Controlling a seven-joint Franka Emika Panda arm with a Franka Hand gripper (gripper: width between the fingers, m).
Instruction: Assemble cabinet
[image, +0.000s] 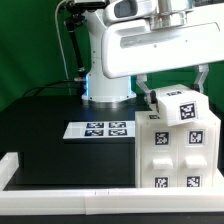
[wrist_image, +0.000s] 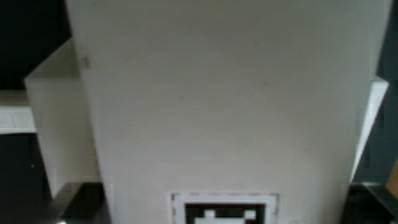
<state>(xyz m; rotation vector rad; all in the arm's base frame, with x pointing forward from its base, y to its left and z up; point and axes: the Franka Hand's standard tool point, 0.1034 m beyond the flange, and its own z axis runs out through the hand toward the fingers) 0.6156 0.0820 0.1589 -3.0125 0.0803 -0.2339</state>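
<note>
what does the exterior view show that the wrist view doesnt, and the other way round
Only the exterior view shows the marker board lying flat on the black table, the arm's white base, and the cabinet's tagged front panels. Only the wrist view shows a close look at one plain white face of the block in the gripper, with a single tag at its edge. Both show the white cabinet with the gripper at it; the exterior view shows the jaws holding the white block.

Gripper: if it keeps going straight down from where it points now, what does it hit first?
Most likely the cabinet directly below the gripper; the white block held in the jaws fills the wrist view.
</note>
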